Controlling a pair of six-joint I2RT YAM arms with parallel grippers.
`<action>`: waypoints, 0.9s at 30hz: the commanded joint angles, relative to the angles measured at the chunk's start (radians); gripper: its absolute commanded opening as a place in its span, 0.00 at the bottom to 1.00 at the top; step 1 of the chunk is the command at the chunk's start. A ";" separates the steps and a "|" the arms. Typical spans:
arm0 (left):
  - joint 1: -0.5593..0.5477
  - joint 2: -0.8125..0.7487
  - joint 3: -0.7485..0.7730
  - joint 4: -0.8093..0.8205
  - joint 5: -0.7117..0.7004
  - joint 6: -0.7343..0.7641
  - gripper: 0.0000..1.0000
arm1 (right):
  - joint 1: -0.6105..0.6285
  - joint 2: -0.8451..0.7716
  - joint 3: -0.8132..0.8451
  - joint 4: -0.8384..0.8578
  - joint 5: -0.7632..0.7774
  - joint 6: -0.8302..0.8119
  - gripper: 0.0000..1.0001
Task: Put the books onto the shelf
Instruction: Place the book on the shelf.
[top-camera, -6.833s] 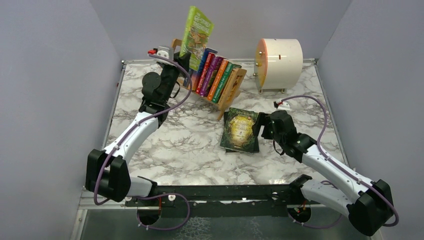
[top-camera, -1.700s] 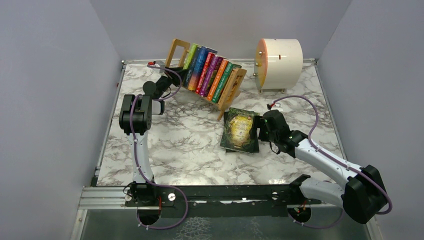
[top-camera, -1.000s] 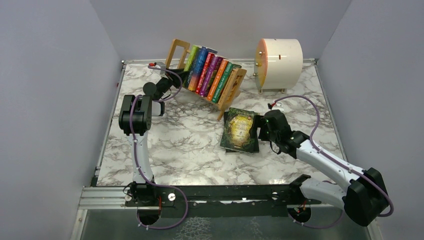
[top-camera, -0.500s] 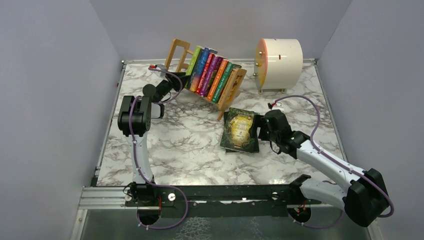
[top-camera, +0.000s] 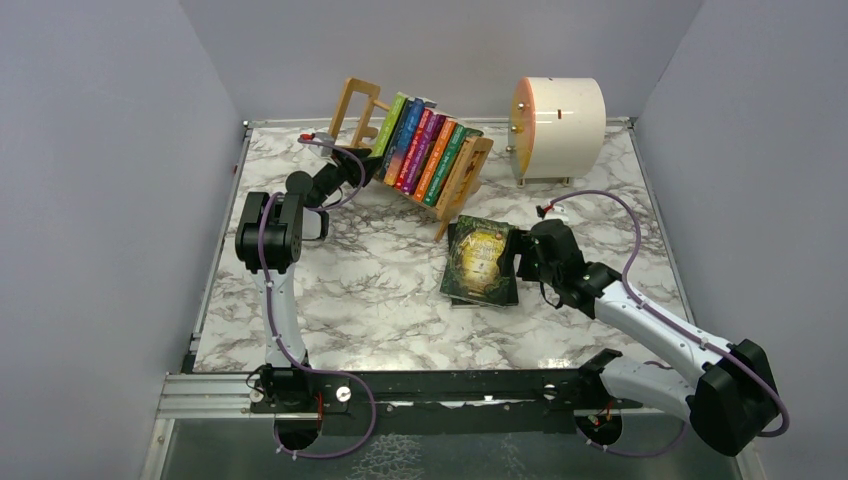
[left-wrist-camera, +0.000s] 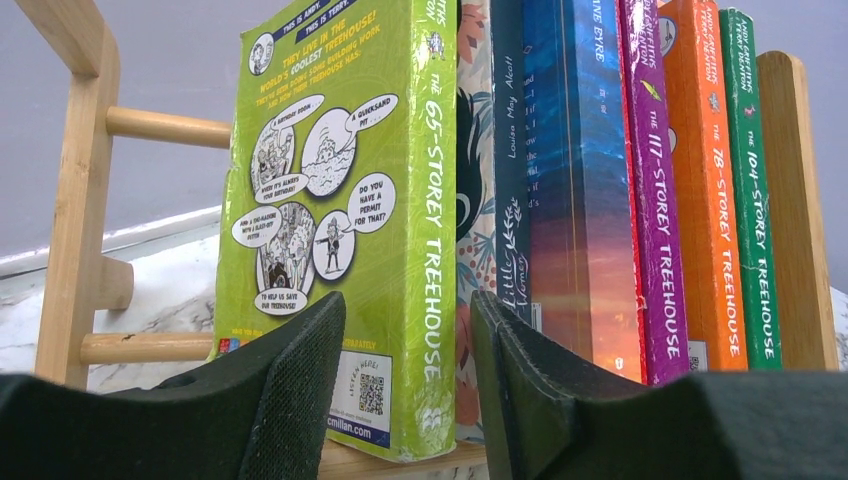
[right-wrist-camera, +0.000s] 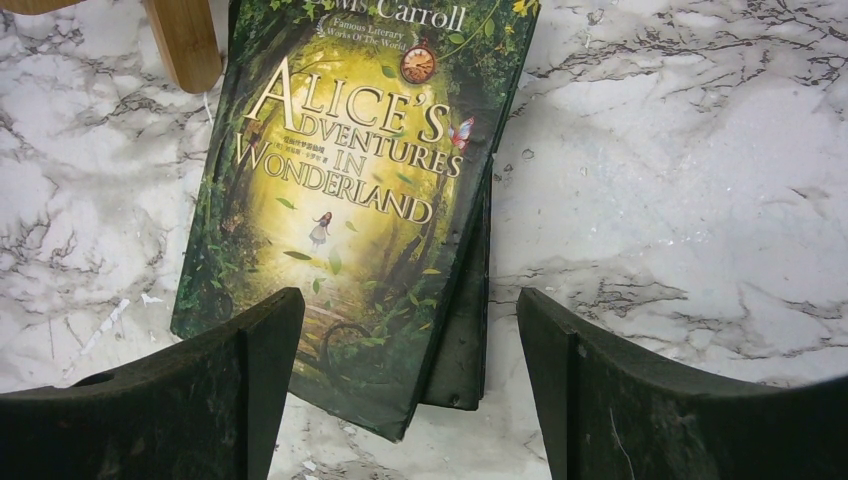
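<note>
On white marble table (top-camera: 370, 290) | shelf (top-camera: 472, 160) at back | grey walls (top-camera: 100, 150) around

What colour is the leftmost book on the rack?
That book is lime green with cartoon bubbles; left wrist view shows it best.

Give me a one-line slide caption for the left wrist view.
Open left gripper faces the lime-green book ending the row of books on the wooden shelf.

Left arm (top-camera: 268, 262) reaching forward to the shelf, elbow bent, left gripper (left-wrist-camera: 405, 312) level, jaws parted; right arm (top-camera: 650, 320) stretched forward, right gripper (right-wrist-camera: 410, 300) facing down, jaws spread wide.
</note>
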 joint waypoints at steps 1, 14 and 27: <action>0.000 -0.052 -0.024 0.248 -0.024 -0.002 0.43 | 0.000 -0.017 -0.005 0.031 -0.009 -0.004 0.77; 0.012 -0.119 -0.060 0.248 -0.110 -0.006 0.57 | 0.000 -0.018 -0.007 0.032 -0.009 -0.003 0.77; 0.044 -0.194 -0.095 0.238 -0.338 -0.043 0.57 | 0.000 -0.029 -0.012 0.030 -0.008 0.002 0.77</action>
